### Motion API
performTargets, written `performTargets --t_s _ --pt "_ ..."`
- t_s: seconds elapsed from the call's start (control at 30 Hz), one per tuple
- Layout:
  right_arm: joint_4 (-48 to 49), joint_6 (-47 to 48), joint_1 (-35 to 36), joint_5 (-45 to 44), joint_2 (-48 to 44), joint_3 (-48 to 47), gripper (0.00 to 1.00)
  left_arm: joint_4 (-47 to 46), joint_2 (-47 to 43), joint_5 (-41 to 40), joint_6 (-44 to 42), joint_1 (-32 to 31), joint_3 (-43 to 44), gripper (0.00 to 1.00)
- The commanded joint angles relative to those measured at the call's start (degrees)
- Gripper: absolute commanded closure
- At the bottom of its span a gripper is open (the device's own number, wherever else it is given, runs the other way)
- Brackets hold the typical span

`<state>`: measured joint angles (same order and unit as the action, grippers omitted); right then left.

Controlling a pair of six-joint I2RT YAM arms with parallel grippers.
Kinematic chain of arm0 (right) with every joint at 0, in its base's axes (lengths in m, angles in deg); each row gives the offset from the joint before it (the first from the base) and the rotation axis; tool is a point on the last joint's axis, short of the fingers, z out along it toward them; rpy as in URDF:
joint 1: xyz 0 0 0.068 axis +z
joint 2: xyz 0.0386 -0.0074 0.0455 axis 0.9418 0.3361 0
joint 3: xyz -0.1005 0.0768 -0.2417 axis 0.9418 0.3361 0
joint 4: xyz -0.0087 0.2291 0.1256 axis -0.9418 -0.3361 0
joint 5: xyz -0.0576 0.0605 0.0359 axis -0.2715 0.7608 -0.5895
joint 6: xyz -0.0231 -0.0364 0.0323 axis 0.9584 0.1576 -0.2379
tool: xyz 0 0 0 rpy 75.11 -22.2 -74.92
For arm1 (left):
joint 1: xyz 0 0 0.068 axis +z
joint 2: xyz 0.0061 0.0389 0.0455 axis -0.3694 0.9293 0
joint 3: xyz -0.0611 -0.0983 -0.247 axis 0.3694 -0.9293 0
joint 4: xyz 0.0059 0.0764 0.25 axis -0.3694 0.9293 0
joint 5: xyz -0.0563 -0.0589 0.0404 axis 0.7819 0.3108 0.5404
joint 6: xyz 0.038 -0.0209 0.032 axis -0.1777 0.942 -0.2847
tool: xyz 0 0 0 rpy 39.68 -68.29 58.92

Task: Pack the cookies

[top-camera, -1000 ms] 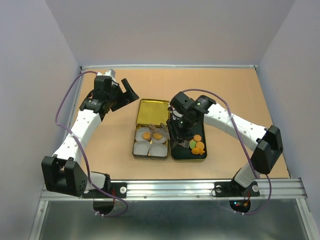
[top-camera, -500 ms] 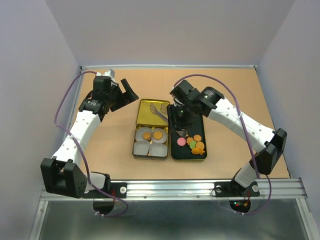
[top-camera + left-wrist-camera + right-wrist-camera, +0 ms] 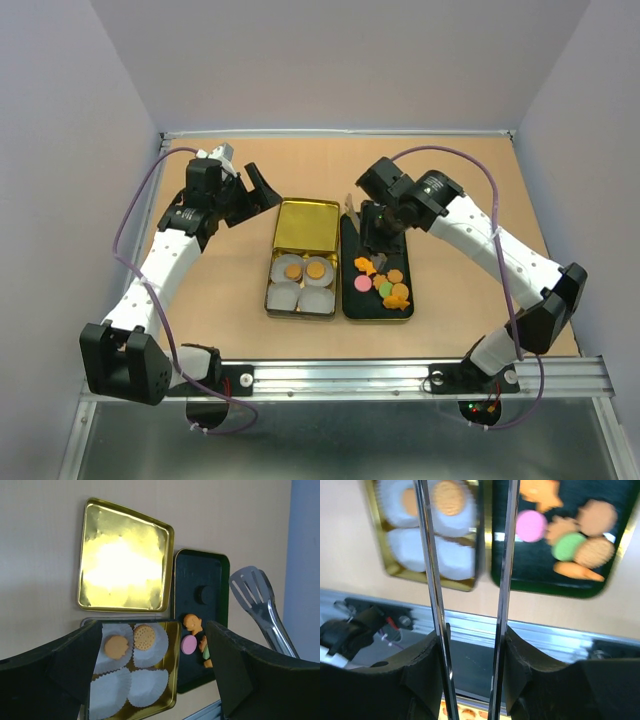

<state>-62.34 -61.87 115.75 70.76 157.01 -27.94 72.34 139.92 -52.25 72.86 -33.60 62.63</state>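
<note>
Gripping shiny steel tongs (image 3: 431, 570), the right end effector (image 3: 377, 228) hovers over the black oblong tray (image 3: 354, 243) to reach its small mixed cookies (image 3: 386, 283); the left end effector (image 3: 252, 192) gapes.

Bright, even light; gold lid (image 3: 125, 555) glares (right-wrist view seems motion-blurred).

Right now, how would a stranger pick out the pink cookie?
Find the black tray right of the gold tin. In its cookie cluster, the pink cookie lies on the side nearest the tin. It alone is pink; neighbours are orange, brown or green.
</note>
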Motion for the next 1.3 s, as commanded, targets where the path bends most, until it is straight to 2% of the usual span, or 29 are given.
performTargets --t_s 0.0,0.13,0.43,0.83,1.27 --pt "-3.52 -4.73 -4.94 -5.01 -5.54 5.98 0.53 -1.94 -0.87 1.10 -0.06 -0.29 0.73 0.05" --pt "-3.69 -1.48 -9.52 -2.65 -5.90 11.00 0.53 1.13 -0.25 -0.05 -0.33 -0.29 1.70 0.05" --pt "2.28 1.34 -9.79 1.76 -3.80 14.70 0.52 5.61 -2.45 -1.19 0.99 -1.17 -1.55 0.05" --pt "5.45 2.66 -9.79 7.73 -2.31 18.91 0.49 4.04 -4.47 -1.19 1.25 -2.14 -2.25 0.05" --pt "6.06 3.45 -9.79 8.08 -0.02 20.50 0.48 3.78 -8.16 -1.01 0.99 -2.14 -5.77 0.05"
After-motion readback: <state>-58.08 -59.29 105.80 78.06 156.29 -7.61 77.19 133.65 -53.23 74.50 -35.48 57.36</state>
